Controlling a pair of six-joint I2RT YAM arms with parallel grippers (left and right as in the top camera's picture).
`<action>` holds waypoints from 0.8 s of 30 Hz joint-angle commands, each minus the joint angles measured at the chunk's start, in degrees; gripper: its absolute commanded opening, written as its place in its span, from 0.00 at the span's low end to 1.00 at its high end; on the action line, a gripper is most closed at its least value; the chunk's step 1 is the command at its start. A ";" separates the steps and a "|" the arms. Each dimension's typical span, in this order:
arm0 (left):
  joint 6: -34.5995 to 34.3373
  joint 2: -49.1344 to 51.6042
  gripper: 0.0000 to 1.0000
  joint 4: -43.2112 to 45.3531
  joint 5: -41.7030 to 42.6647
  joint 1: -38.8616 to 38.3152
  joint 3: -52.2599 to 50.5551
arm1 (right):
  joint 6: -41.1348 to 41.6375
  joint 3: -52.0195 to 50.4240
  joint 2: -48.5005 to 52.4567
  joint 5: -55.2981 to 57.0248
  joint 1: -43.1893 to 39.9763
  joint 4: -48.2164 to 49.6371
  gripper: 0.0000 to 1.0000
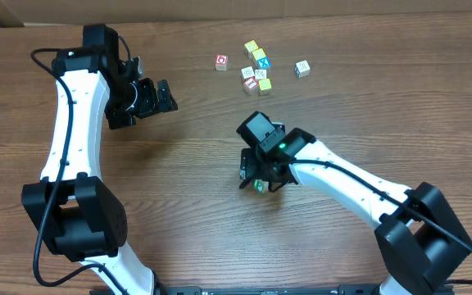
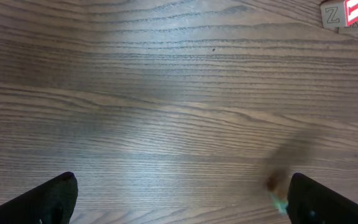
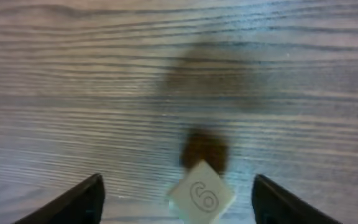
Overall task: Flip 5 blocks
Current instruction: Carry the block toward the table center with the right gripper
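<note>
A pale block (image 3: 202, 196) with a "6" drawn on its face sits cornerwise between the fingers of my right gripper (image 3: 178, 202), touching neither. It is blurred, with a dark shadow on the wood just behind it. That gripper's jaws stand wide apart. From overhead the same block (image 1: 260, 187) shows a green edge under my right gripper (image 1: 256, 182), at mid-table. Several more blocks (image 1: 256, 70) lie clustered at the back, with one red-printed block (image 1: 221, 62) to their left and a blue-printed one to their right. My left gripper (image 1: 166, 97) hangs open and empty, left of the cluster.
The left wrist view shows bare wood between its fingers (image 2: 51, 199), and lettered blocks (image 2: 352, 14) at the top right corner. A cardboard wall (image 1: 6, 12) runs along the table's far edge. Both white arms reach in from the near side.
</note>
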 commanded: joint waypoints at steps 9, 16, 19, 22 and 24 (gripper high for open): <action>-0.59 -0.04 1.00 0.02 0.07 -0.02 1.55 | 2.36 -0.81 -0.26 0.24 0.42 -2.99 0.79; -0.59 -0.04 1.00 0.02 0.07 -0.02 1.55 | 2.36 -1.07 -0.26 -2.93 2.43 -9.42 0.78; -0.59 -0.04 1.00 0.02 0.07 -0.02 1.55 | 3.45 -2.36 -0.26 -2.86 4.02 -9.14 0.74; -0.59 -0.04 1.00 0.04 0.07 -0.02 1.55 | 5.05 -4.48 -0.22 -2.82 5.46 -7.43 0.72; -0.59 -0.04 1.00 0.02 0.07 -0.02 1.55 | 5.16 -5.90 -0.22 -2.60 6.19 -5.99 0.70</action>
